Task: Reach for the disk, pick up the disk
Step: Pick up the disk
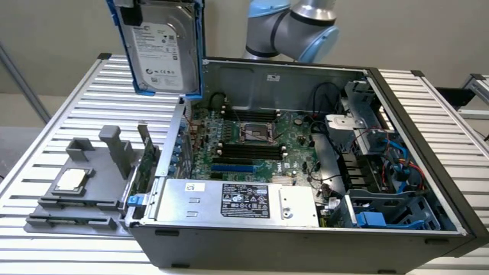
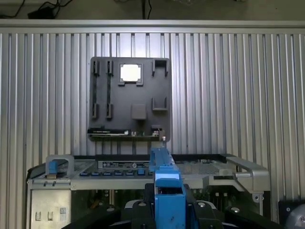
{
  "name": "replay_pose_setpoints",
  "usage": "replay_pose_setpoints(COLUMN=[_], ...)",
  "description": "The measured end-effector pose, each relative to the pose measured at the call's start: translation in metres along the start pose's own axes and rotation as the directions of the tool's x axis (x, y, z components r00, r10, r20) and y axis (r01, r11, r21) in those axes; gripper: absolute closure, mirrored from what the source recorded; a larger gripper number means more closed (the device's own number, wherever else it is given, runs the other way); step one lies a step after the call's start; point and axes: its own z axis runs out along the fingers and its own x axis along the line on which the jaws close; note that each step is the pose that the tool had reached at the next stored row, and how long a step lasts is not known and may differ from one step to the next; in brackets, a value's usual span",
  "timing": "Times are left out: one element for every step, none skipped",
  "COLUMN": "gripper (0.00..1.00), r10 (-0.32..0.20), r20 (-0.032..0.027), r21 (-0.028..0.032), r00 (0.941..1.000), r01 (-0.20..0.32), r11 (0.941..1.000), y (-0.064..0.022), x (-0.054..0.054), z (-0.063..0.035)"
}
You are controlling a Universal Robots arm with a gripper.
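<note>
My arm [image 1: 294, 26]: silver links, light-blue joint caps, bent at the joint near the top middle of the exterior view. Wrist points straight down. My gripper [image 2: 167, 212] is black and hangs high, jaws partly closed and clamped on the top edge of the disk [image 1: 160, 48]. Black fingers [image 2: 148, 210] press on either side of its blue frame. The disk hangs upright below me, touching nothing else.

the disk [image 1: 159, 46]: dull silver metal, white paper label [image 1: 155, 60], glossy blue plastic frame [image 1: 201, 57]. ribbed bare-metal table [image 1: 46, 149], matt grey plastic tray [image 1: 103, 189].
</note>
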Motion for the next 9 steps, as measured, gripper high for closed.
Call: replay_pose_setpoints(gripper=[0.67, 0.67, 0.67, 0.67, 0.67, 0.67, 0.67, 0.67, 0.67], r10=[0.0, 0.0, 0.0, 0.0, 0.0, 0.0, 0.0, 0.0, 0.0], r20=[0.0, 0.0, 0.0, -0.0001, -0.0001, -0.0001, -0.0001, -0.0001, -0.0002], r21=[-0.0007, -0.0014, -0.0021, -0.0026, -0.0032, -0.0037, -0.004, -0.0043, -0.0046], r00=[1.0, 1.0, 1.0, 1.0, 1.0, 1.0, 1.0, 1.0, 1.0], r01=[0.0, 0.0, 0.0, 0.0, 0.0, 0.0, 0.0, 0.0, 0.0], r11=[1.0, 1.0, 1.0, 1.0, 1.0, 1.0, 1.0, 1.0, 1.0], y=[-0.0044, -0.009, -0.0137, -0.0181, -0.0227, -0.0274, -0.032, -0.0365, -0.041], x=[0.001, 0.002, 0.003, 0.003, 0.004, 0.005, 0.006, 0.007, 0.008], z=[-0.0004, -0.0008, -0.0013, -0.0017, -0.0021, -0.0026, -0.003, -0.0035, -0.0039])
